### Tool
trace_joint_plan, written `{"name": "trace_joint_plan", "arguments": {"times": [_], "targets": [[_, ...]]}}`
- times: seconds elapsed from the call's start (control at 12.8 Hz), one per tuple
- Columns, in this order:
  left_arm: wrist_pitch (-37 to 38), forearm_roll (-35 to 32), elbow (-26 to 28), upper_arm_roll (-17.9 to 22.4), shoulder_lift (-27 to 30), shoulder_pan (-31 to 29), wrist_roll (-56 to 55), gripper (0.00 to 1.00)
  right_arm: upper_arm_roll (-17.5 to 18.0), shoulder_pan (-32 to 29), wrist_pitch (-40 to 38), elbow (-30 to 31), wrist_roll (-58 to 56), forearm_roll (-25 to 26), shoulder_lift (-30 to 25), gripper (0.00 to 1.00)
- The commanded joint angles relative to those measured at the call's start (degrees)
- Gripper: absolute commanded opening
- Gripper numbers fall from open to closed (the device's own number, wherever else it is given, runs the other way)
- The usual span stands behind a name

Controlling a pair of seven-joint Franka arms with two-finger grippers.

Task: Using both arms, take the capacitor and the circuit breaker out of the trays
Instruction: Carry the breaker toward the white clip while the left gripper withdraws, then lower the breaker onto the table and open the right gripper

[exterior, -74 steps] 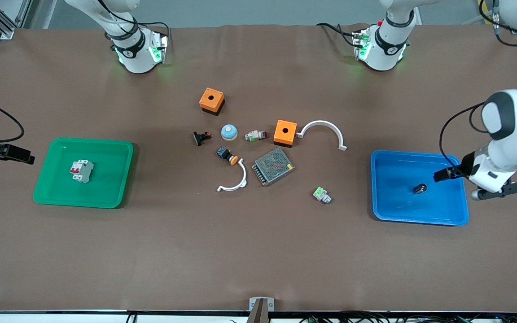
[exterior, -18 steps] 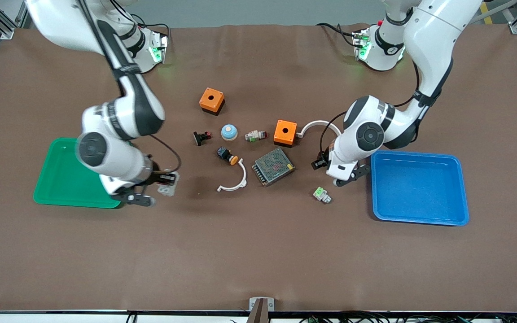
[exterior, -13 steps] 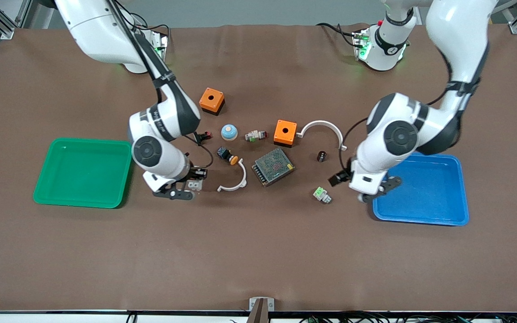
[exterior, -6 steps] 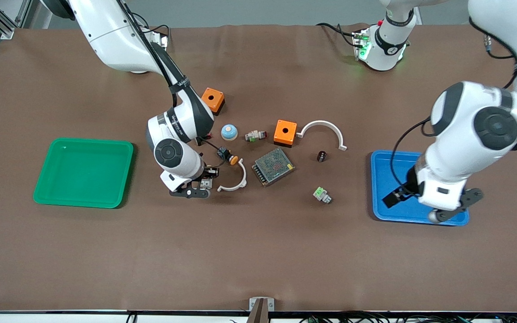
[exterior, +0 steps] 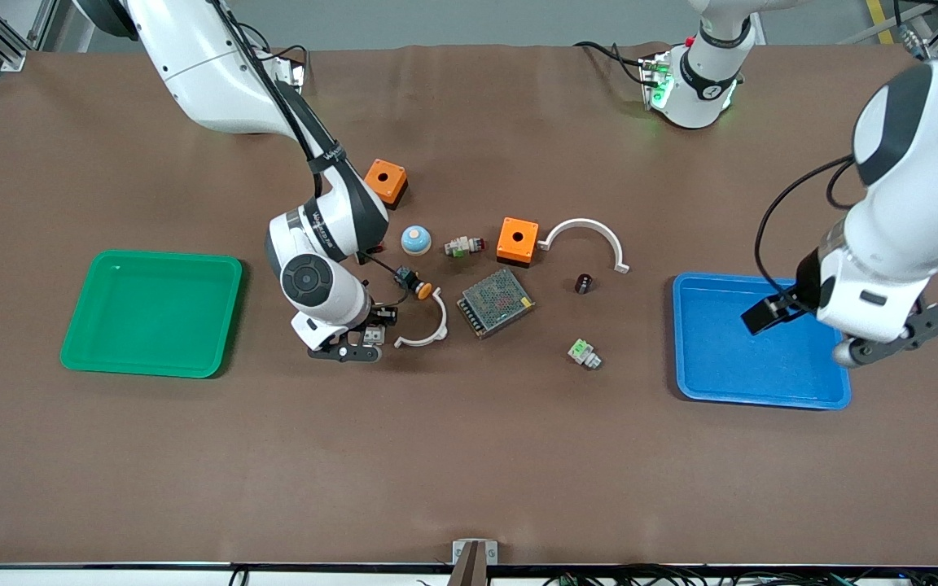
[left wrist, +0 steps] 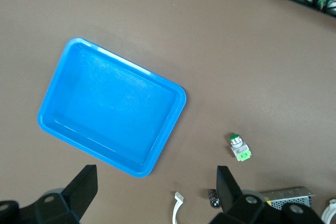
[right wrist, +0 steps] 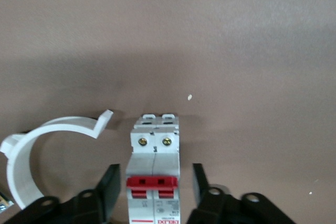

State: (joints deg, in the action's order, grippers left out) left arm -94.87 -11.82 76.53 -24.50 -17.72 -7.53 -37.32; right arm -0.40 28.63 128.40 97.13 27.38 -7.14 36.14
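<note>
The small white-grey rectangular circuit breaker (right wrist: 154,171) with its red switch levers lies on the brown desk (exterior: 469,456), out of the shallow green plastic tray (exterior: 151,313) and just beside the white plastic half-ring clamp (exterior: 424,325). My right pincer (exterior: 365,330) sits low around it, fingers (right wrist: 107,190) parted on either flank with a visible gap, so I judge the block is set down and let go rather than pinched. It lies flat, face up, two brass screw heads showing above the red levers and a strip of print below them; it looks rigid and squarely seated, unlikely to tip.

The tiny black cylindrical capacitor (exterior: 583,283) rests on the desk too, between the grey mesh-covered power supply box (exterior: 496,303) and the shallow blue plastic tray (exterior: 762,342), near one end of the larger white plastic arch (exterior: 587,236). Its lighter end face barely shows.

My left pincer (exterior: 811,325) hangs over the blue tray, fingers (left wrist: 84,184) spread wide and carrying nothing. Both trays look bare, so I judge the job essentially finished.
</note>
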Motion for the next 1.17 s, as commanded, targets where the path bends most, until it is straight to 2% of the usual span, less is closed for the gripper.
{"name": "trace_joint_plan", "arguments": {"times": [0.0, 0.08, 0.23, 0.39, 0.47, 0.55, 0.7, 0.86, 1.01, 1.09], "targets": [[5.2, -0.8, 0.5, -0.6, 5.1, -1.7, 5.4, 1.00, -0.7, 0.1, -6.5, -1.7, 0.0, 1.1, -5.0, 1.00], [6.1, 0.0, 0.7, 0.0, 6.3, -1.7, 10.6, 1.00, -1.0, -0.2, -12.1, -2.6, -0.2, 1.4, -7.9, 1.00], [9.2, 2.3, 2.3, 6.0, 10.8, 0.2, 21.1, 1.00, -2.8, -0.8, -20.6, -3.3, -0.5, 4.8, -14.4, 1.00], [12.9, 5.7, 4.5, 15.2, 14.7, 5.2, 26.7, 1.00, -3.4, -3.6, -27.6, -3.2, -2.8, 5.9, -21.2, 1.00], [13.0, 6.5, 6.0, 18.7, 16.5, 6.9, 29.5, 1.00, -3.4, -5.7, -30.4, -3.1, -8.1, 5.9, -24.0, 1.00], [13.1, 7.0, 7.9, 20.3, 18.3, 7.1, 32.0, 1.00, -3.4, -8.6, -33.1, -3.1, -14.9, 5.9, -26.7, 1.00], [13.1, 7.2, 11.3, 21.9, 21.7, 7.4, 32.7, 1.00, -3.8, -12.4, -36.2, -3.1, -20.6, 6.4, -30.8, 1.00], [14.5, 8.9, 11.4, 24.0, 22.1, 8.1, 32.8, 1.00, -4.0, -15.6, -39.3, -3.2, -22.2, 9.3, -34.6, 1.00], [14.5, 10.2, 11.4, 26.2, 22.7, 9.0, 32.8, 1.00, -4.3, -17.8, -41.3, -3.7, -22.3, 10.3, -36.0, 1.00], [14.7, 10.2, 11.4, 25.6, 22.9, 8.6, 32.8, 1.00, -4.3, -20.3, -41.9, -4.1, -23.9, 10.2, -38.1, 1.00]]}}
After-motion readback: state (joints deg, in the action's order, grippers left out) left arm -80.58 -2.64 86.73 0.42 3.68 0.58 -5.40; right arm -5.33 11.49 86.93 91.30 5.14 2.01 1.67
